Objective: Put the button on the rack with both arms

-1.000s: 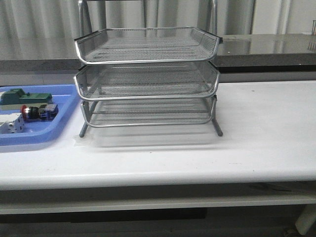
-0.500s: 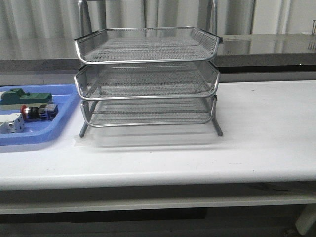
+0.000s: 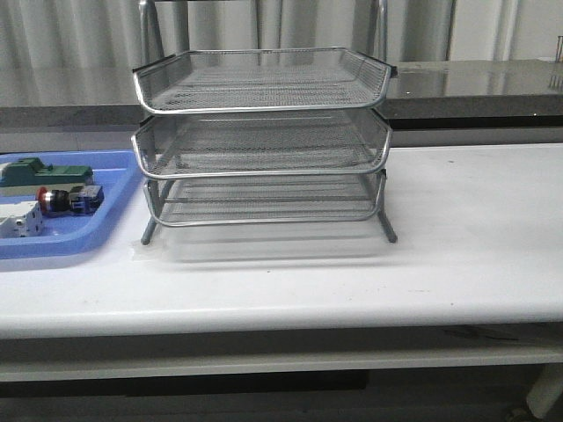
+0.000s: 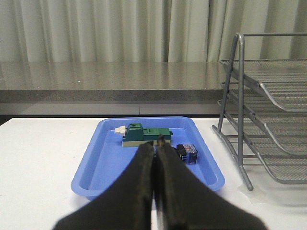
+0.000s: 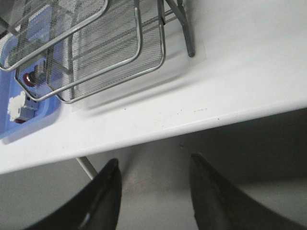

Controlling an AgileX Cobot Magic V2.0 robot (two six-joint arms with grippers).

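Nothing on the white worktop (image 3: 475, 220) has shifted since the earlier frames. Near its middle stands the three-tier silver wire-mesh rack (image 3: 262, 141). Toward the left edge, the flat blue plastic tray (image 3: 53, 242) holds the small red-capped, black-bodied button (image 3: 62, 200), lying on its side between a green block (image 3: 48, 173) and a white block (image 3: 19, 221). The left hand (image 4: 156, 158) is clenched and empty, aimed at the tray; the right hand (image 5: 153, 177) is released, off the front edge. By appearances the task is at the approach step: next the left hand must open and descend on the button.
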